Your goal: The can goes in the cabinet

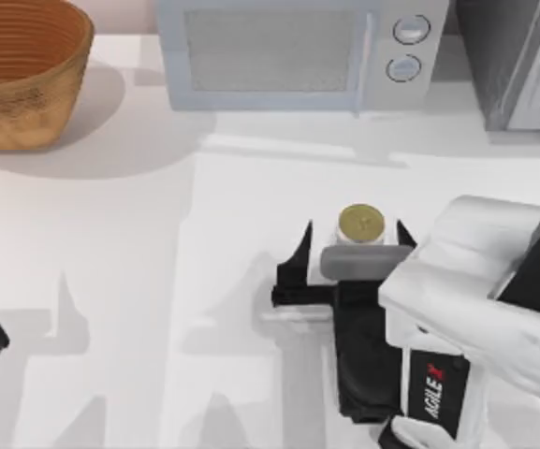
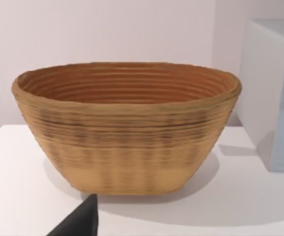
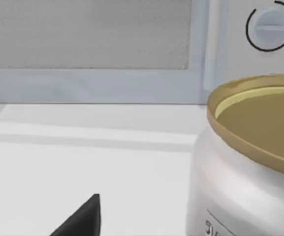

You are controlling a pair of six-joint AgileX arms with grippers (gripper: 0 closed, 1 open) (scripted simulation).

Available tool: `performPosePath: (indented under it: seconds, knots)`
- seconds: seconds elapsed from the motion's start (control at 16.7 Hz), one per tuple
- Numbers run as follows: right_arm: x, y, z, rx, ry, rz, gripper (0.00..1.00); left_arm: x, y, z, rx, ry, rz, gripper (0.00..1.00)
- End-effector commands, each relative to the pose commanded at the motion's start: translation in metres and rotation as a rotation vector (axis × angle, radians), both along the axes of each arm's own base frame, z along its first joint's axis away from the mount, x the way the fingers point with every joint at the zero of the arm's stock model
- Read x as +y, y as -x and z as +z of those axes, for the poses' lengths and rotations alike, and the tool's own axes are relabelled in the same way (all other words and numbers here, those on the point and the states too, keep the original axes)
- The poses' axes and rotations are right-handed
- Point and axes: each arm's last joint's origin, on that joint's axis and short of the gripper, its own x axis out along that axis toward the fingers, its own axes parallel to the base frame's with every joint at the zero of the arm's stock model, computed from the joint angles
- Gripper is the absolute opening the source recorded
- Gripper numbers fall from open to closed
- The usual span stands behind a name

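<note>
One can (image 1: 361, 224) stands upright between the right jaws (image 1: 354, 241).

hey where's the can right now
In the top view the can stands upright on the table, right of centre, in front of the microwave, between the fingers of the open right gripper.

Right gripper (image 1: 354, 245) apparently open, fingers flanking the upright can (image 1: 361, 224).

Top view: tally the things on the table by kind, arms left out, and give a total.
Cans: 1, the can, between the right pincer's open fingers
Baskets: 1, the basket
Microwaves: 1, the microwave
Cabinets: 1, the cabinet
Total: 4
</note>
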Motion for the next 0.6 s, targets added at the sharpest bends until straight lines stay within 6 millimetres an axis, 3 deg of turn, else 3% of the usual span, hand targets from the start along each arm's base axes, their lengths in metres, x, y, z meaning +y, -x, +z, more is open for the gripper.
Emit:
performPosePath:
  seconds: [0.6]
  knots:
    - [0.0,0.0,0.0,0.0,0.0,0.0,0.25,0.0,0.0,0.0,0.0,0.0,0.0,1.0]
